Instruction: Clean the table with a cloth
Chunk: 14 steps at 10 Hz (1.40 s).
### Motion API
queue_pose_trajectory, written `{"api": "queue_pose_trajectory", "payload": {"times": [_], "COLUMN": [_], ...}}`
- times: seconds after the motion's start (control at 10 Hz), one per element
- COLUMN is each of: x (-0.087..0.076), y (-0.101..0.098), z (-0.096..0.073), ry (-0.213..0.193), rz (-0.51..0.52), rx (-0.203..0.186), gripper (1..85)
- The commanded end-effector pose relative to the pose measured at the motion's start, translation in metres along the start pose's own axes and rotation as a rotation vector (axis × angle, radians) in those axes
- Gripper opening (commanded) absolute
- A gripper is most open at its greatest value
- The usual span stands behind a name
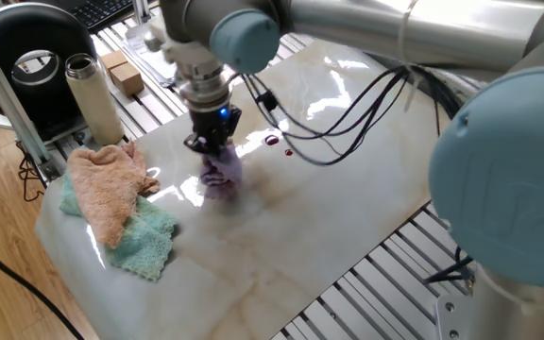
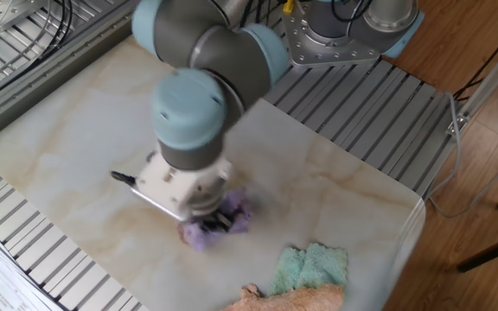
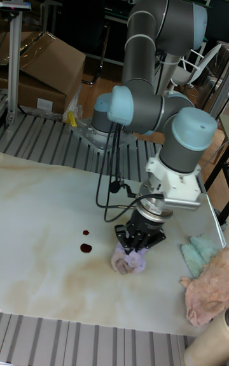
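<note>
Clamped in the gripper (image 3: 135,248), the cloth (image 3: 127,260) is carried just above the table (image 3: 44,232), bunched into a small lavender wad directly beneath the closed fingers. The wiping step is judged not to have begun: the wad is seen over the marble near its middle, just beside two dark red spots (image 3: 85,247) that are not yet covered. In one fixed view the same stains (image 1: 273,141) are shown a little beyond the cloth (image 1: 221,172), on the side away from the towels. A peach-pink towel (image 1: 105,187) and a mint-green towel (image 1: 147,239) are left heaped at one end of the table, well apart from the gripper (image 1: 212,148). For the next move, a sweep of the cloth across the spots is called for, with downward pressure applied so that the wad is dragged flat and not rolled over them.
</note>
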<state>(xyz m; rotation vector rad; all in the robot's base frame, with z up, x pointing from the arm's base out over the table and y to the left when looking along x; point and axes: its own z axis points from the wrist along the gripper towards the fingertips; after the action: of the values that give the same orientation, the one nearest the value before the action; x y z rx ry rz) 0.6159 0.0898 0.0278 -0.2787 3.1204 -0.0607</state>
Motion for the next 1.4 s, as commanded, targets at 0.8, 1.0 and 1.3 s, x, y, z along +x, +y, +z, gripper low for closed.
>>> {"api": "queue_pose_trajectory", "payload": {"times": [0.8,1.0,1.3], "x": [0.014,0.026,0.035], "y": [-0.059,-0.094,-0.104], "z": [0.013,0.024,0.025], "ry": [-0.036,-0.039,-0.017], "rz": [-0.057,-0.13,-0.077], "rx": [-0.037,-0.003,0.049], "gripper": [1.3,1.3,1.3]}}
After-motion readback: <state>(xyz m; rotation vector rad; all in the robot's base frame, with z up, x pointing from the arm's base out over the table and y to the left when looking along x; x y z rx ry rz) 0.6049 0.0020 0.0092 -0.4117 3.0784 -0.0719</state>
